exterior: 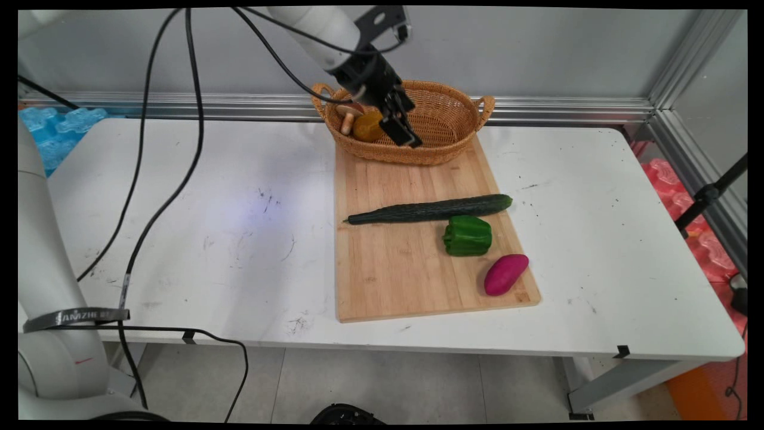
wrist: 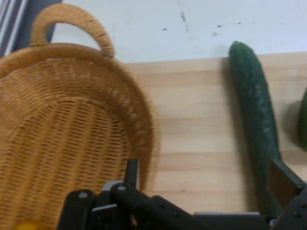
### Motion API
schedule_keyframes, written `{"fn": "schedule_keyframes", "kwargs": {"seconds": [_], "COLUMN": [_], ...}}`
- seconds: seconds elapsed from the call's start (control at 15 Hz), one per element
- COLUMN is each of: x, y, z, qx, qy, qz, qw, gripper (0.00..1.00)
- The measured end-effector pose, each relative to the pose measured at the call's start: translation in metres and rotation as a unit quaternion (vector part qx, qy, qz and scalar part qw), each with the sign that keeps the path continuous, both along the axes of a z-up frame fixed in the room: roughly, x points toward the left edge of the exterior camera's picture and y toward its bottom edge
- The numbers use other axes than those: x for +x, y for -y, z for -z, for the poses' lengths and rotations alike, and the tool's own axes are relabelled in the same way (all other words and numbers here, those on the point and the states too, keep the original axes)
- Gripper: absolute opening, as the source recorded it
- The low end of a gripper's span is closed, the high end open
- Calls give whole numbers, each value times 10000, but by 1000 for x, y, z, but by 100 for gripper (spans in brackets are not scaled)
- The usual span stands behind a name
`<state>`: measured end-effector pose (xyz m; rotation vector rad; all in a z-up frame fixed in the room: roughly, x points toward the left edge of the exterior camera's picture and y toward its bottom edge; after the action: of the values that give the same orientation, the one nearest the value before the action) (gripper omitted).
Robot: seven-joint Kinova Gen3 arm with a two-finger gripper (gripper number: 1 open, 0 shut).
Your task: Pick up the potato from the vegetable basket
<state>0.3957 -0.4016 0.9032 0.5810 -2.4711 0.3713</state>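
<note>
My black gripper hangs open over the woven basket, with nothing between its fingers. The basket stands at the far end of a wooden cutting board. A brown mushroom and a yellow-orange round fruit lie in the basket's left part, just left of the gripper. In the hand view the gripper straddles the basket's rim and the board. The fingers are wide apart. The cucumber lies just inside the right finger.
On the board lie a long dark cucumber, a green bell pepper and a purple sweet potato. Black cables hang over the table's left half. An aluminium rail runs along the back wall.
</note>
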Motion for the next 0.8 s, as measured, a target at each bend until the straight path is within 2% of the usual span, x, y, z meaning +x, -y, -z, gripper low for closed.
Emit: {"fn": "schedule_keyframes", "kwargs": {"seconds": [0.47, 0.8], "x": [49, 68], "y": [48, 75], "z": [-3, 21], "qx": [-293, -186], "qy": [196, 363], "qz": [-327, -565], "qw": [9988, 9976], "gripper": [100, 100]}}
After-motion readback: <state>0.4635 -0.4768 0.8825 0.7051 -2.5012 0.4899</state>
